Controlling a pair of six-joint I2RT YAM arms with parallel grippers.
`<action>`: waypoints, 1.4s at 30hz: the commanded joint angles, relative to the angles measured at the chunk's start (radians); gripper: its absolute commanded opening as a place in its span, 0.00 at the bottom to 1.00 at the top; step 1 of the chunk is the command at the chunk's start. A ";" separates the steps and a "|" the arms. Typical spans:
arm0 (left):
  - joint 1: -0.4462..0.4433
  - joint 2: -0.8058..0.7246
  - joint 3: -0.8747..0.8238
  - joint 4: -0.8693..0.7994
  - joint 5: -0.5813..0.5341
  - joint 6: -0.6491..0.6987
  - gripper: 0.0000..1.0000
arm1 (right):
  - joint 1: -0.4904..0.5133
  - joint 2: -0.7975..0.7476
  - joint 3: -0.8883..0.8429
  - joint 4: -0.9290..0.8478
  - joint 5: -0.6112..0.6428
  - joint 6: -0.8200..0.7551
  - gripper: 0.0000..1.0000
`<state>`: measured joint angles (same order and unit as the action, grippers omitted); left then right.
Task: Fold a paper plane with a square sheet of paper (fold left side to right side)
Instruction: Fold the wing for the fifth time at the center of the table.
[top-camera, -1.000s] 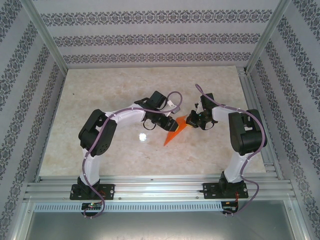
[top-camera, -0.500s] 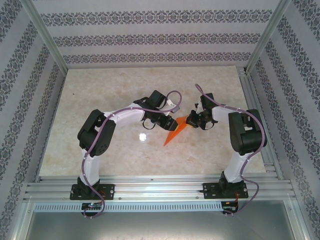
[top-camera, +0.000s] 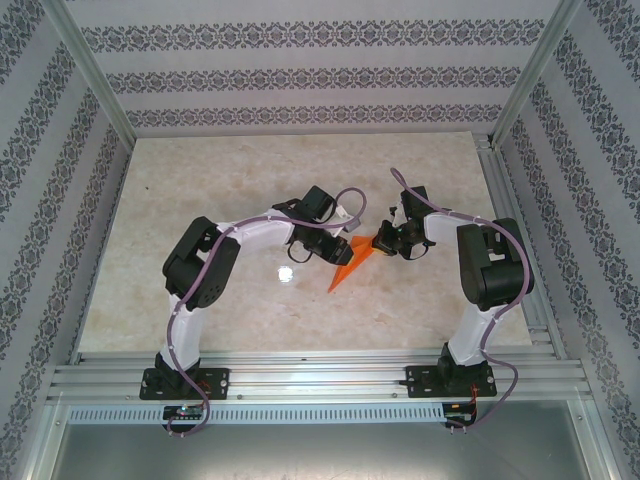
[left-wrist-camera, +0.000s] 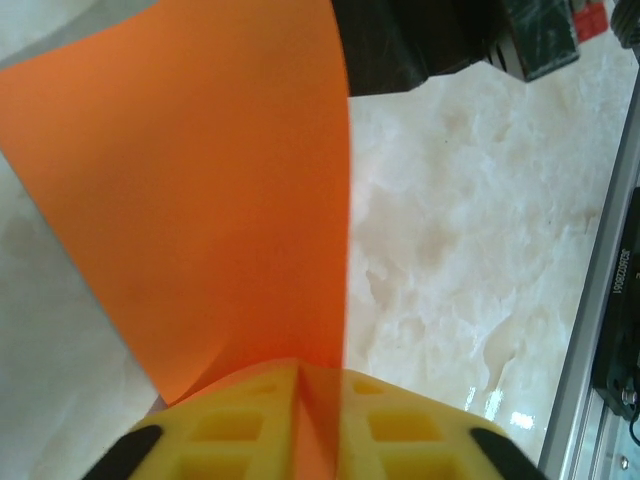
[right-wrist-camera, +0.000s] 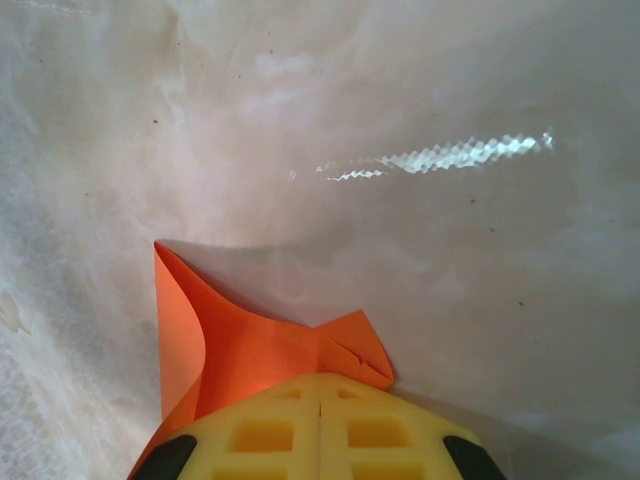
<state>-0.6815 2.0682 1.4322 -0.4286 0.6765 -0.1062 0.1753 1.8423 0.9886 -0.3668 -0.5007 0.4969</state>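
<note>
The orange square sheet of paper (top-camera: 342, 273) lies mid-table, folded into a narrow shape whose point faces the near edge. My left gripper (top-camera: 337, 252) sits at its left side. In the left wrist view a raised flap of the paper (left-wrist-camera: 200, 180) runs down between the yellow fingers (left-wrist-camera: 250, 405), and the left gripper (left-wrist-camera: 318, 390) is closing on it. My right gripper (top-camera: 381, 243) is at the paper's far right end. Its yellow fingers (right-wrist-camera: 270, 420) are shut with the seam bare, and the right gripper (right-wrist-camera: 320, 385) sits over the folded paper (right-wrist-camera: 250, 335), whose small corner flap sticks out to the right.
The marble table (top-camera: 230, 180) is boxed in by patterned walls. An aluminium rail (top-camera: 515, 230) runs along its right side and more rails (top-camera: 300, 375) cross the near edge. The right arm's black body (left-wrist-camera: 420, 40) looms just beyond the raised flap.
My left gripper is closing its fingers onto the paper's raised flap, and the left arm has lowered slightly. The right arm has not moved.
</note>
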 joint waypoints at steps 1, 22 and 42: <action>-0.007 0.016 0.041 0.008 0.035 0.016 0.11 | 0.020 0.059 -0.016 -0.076 0.068 -0.028 0.00; 0.019 0.086 0.058 0.014 0.056 0.017 0.11 | 0.021 0.060 -0.014 -0.093 0.073 -0.046 0.00; 0.035 0.136 0.044 0.047 0.045 0.002 0.15 | 0.024 0.059 -0.019 -0.102 0.073 -0.056 0.00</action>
<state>-0.6609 2.1727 1.4780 -0.4221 0.7212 -0.1059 0.1768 1.8454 0.9962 -0.3786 -0.4980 0.4679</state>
